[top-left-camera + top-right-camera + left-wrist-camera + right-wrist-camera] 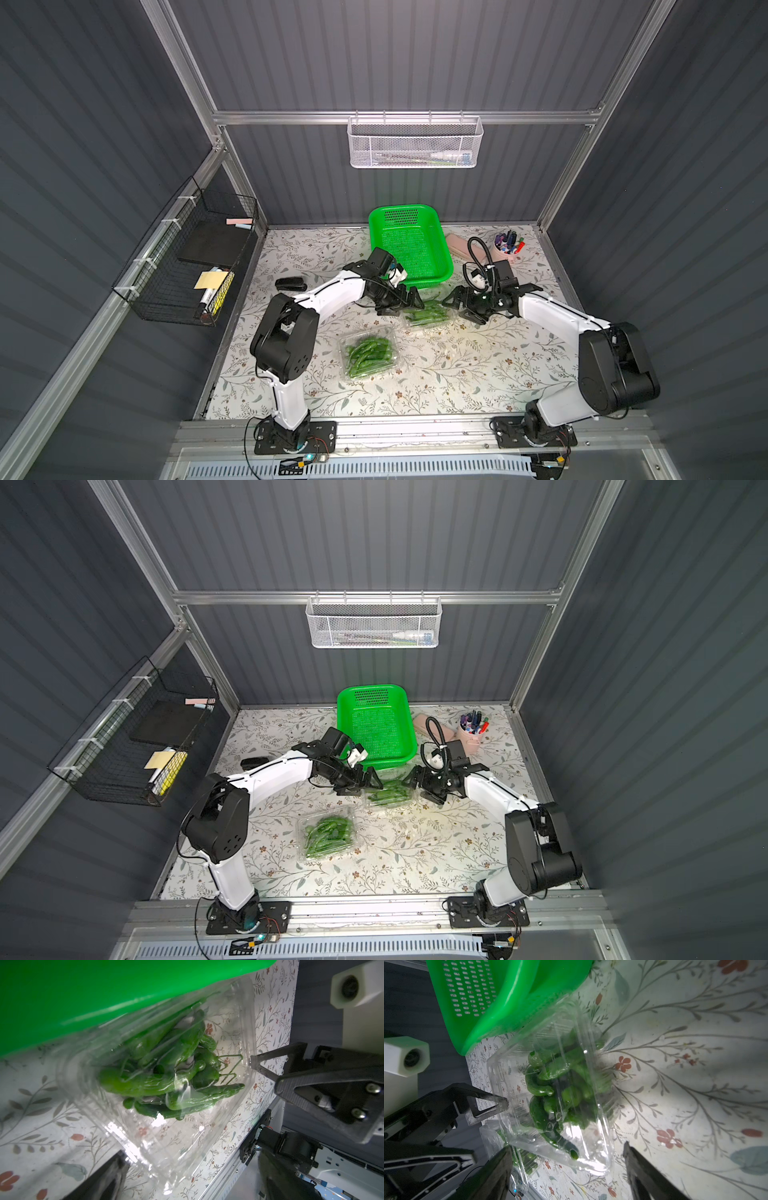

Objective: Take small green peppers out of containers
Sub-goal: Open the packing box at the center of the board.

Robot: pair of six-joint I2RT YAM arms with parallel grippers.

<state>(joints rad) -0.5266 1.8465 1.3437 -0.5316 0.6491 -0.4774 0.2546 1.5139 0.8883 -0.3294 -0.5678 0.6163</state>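
Both claws stand open: our left claw (pixel 415 301) spreads its jaws wide at one end of a clear, thin plastic clamshell pack (pixel 600 1157), and our right claw (pixel 566 1167) straddles the opposite end, holding nothing. Between the two claws, inside that pack and under its ribbed lid, lie the small, glossy dark-green peppers (pixel 556 1088), none of them out yet. We judge the nearest risk to be the pack itself. It looks light and flimsy, so a hard squeeze from either claw could buckle its wall, bruise the peppers or send it skidding across the floral-printed tabletop (pixel 457 374). If one claw pulls at the lid while the other has no firm hold, the whole pack may lift and spill. Just beyond the claws sits a bright green perforated plastic basket (pixel 401 216), its front rim right against the pack's far side, so a rising lid could catch on it. Farther from both claws, toward the arm bases, a second clear clamshell pack (pixel 345 344) of the same peppers lies untouched. We cannot make out whether the lid between the claws is latched, nor whether the left fingertip touches the rim or sits just beside it. Glare and creases blur the plastic, both left fingers show blurred in the left wrist view, and the basket hides the pack's far edge.
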